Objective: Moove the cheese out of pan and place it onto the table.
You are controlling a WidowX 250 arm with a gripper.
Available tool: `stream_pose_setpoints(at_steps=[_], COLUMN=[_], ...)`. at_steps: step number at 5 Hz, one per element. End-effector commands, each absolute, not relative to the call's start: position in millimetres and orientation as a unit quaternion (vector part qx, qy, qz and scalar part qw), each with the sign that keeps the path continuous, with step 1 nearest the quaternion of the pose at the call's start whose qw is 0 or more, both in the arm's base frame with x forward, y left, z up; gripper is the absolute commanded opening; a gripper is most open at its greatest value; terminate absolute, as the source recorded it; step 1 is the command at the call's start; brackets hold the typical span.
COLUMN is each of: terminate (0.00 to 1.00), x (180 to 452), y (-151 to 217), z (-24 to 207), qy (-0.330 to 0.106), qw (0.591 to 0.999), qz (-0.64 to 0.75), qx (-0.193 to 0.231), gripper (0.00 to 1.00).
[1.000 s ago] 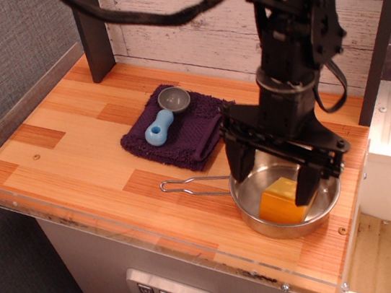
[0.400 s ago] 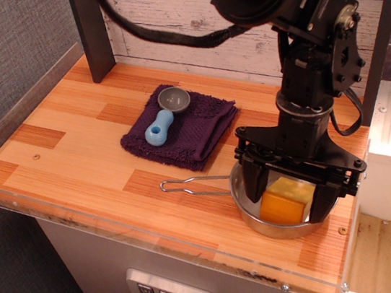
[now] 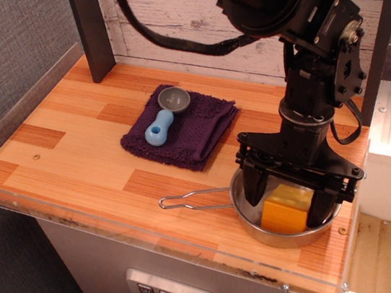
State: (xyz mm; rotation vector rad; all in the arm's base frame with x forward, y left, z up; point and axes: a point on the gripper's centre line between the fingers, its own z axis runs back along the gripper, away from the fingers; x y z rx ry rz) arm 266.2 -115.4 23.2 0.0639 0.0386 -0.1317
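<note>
We are viewing the gripper point(image 3: 289, 201) reaching down into the pan point(image 3: 253, 220), which is sitting near the front right corner of the table point(image 3: 71, 146). The jaws are standing spread, one black finger on each side of the cheese point(image 3: 286, 209). We cannot tell whether the fingers are touching the block. The cheese is resting inside the pan, its paler top facing up and its orange face turned toward the front edge. The pan's wire-loop handle is pointing left across the planks. Behind the handle, a dark purple cloth point(image 3: 194, 136) is lying on the wood, and a blue-handled scoop point(image 3: 164, 118) is lying on the cloth.
</note>
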Motion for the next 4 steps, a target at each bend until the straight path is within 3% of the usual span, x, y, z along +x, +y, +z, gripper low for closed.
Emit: stream_pose_setpoints(at_steps=[1,3,4], terminate=[0.00,0.00,0.00], x=[271.2,282.3,289.3], y=[-108.6,-97.6,-82.2], z=[34.9,61.9,99.1], qy=[0.004,-0.017,-0.061], qw=[0.996,0.994,0.992], qz=[-0.084,-0.104,-0.113], qx=[0.031,0.019,-0.008], gripper=[0.00,0.00,0.00])
